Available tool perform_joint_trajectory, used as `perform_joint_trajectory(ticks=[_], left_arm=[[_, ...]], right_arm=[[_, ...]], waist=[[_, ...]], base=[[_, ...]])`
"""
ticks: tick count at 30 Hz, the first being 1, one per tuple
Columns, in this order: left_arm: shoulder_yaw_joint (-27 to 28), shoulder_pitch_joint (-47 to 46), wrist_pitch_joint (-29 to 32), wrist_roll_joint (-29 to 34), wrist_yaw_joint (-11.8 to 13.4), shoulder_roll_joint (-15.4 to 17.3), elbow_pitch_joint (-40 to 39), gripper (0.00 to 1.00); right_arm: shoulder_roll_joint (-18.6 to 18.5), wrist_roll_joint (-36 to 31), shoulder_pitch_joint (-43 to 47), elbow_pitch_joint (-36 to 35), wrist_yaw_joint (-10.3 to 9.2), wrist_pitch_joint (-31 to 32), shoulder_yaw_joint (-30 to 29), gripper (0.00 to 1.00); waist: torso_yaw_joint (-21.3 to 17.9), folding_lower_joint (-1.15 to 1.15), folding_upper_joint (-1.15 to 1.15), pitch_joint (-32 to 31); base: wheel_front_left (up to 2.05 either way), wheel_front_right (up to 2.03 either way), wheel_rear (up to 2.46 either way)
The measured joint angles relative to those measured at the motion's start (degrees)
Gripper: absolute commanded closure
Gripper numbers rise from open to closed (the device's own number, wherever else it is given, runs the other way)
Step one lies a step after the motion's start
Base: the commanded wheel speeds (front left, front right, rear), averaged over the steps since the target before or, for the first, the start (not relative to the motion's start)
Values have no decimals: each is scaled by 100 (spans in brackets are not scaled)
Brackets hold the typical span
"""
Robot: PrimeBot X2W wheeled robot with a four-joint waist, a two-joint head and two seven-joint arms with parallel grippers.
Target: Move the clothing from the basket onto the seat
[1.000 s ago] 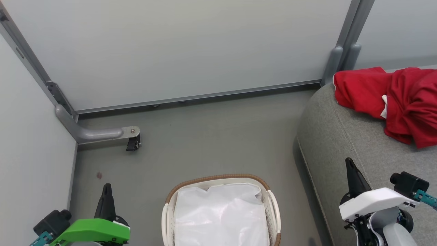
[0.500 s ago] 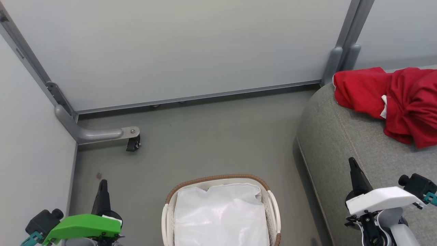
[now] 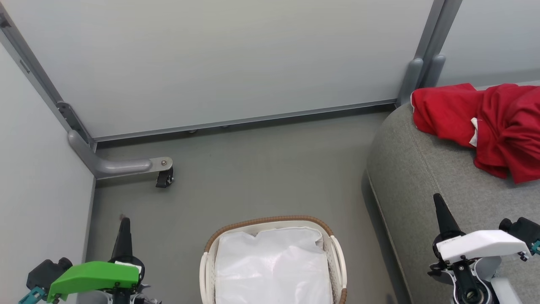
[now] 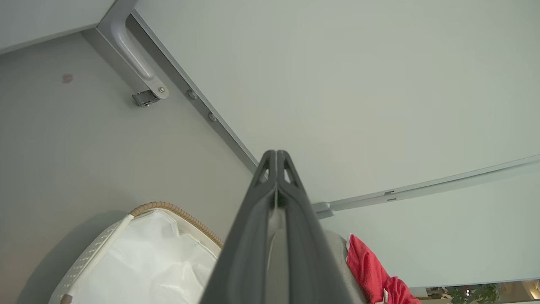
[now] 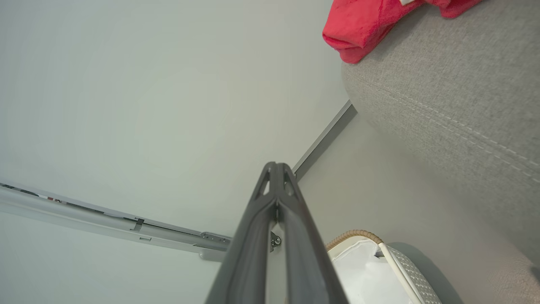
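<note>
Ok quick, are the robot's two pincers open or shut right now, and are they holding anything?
Left pincer: closed, holding nothing.
Right pincer: closed, holding nothing.

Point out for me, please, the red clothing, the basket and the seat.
red clothing (image 3: 506,122): head view, middle of the crumpled pile.
basket (image 3: 270,219): head view, far side of its brown woven rim.
seat (image 3: 422,181): head view, bare grey cushion near its rounded edge.
</note>
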Motion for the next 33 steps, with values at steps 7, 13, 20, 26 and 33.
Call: perform_joint_trajectory(ticks=[7,13,20,26,33], left_arm=[[68,-40,116,-358,-1,1,-35,100],[115,-80,200,-660,-19,1,-67,100],[156,-88,294,-968,-23,1,-104,100],[199,-119,388,-1249,-25,2,-138,100],[254,-144,469,-1539,-29,2,-175,100]], right_arm=[[-5,456,1,-40,0,115,-35,100],[-9,832,3,-71,0,202,-63,100],[-12,1222,4,-103,-1,294,-92,100],[-15,1568,7,-137,-3,391,-118,100],[-19,1927,10,-168,-3,464,-144,100]], waist=[[-2,0,0,-5],[-4,0,0,-9],[-6,0,0,-13],[-8,0,0,-17],[-10,0,0,-22]], base=[[0,0,0],[0,0,0],[0,0,0],[0,0,0],[0,0,0]])
